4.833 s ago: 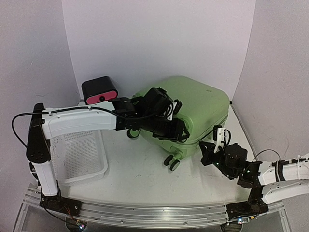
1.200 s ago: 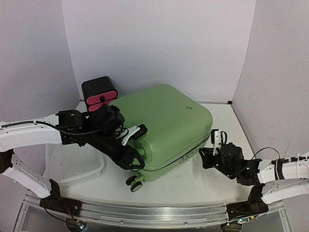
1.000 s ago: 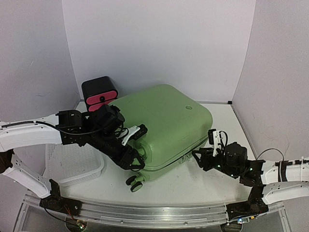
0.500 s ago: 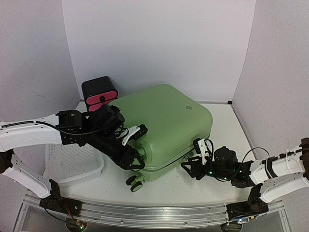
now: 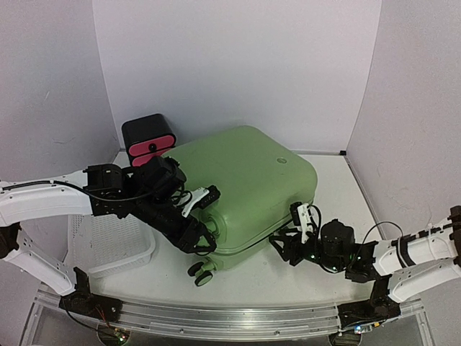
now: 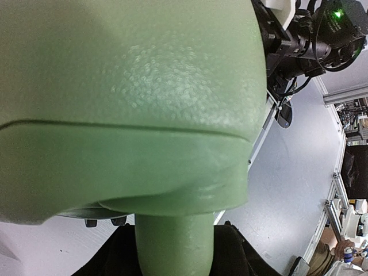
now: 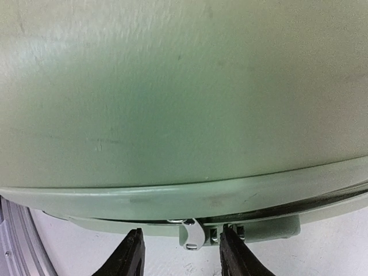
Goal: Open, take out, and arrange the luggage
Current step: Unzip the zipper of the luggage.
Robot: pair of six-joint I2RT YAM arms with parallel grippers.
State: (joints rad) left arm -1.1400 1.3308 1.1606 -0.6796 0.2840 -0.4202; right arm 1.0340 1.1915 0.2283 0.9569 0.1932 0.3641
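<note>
The light-green luggage [image 5: 245,180] lies flat in the middle of the table, its black wheels [image 5: 202,274] toward the near edge. My left gripper [image 5: 196,234] is at its near-left corner. In the left wrist view the black jaws of that gripper [image 6: 172,250] are shut on a green stem under the shell [image 6: 126,86]. My right gripper [image 5: 283,242] is low at the near-right side, open. In the right wrist view its fingers [image 7: 131,250] stand either side of a silver zipper pull [image 7: 193,234] on the seam, not touching it.
A black drawer box with pink fronts [image 5: 148,140] stands behind the luggage at the back left. A white perforated basket [image 5: 108,245] sits at the near left under my left arm. White walls close the back and both sides.
My right gripper has moved left and in to the luggage's near seam. Left gripper and luggage have held still this last second; before that the luggage was drawn nearer and to the left.
</note>
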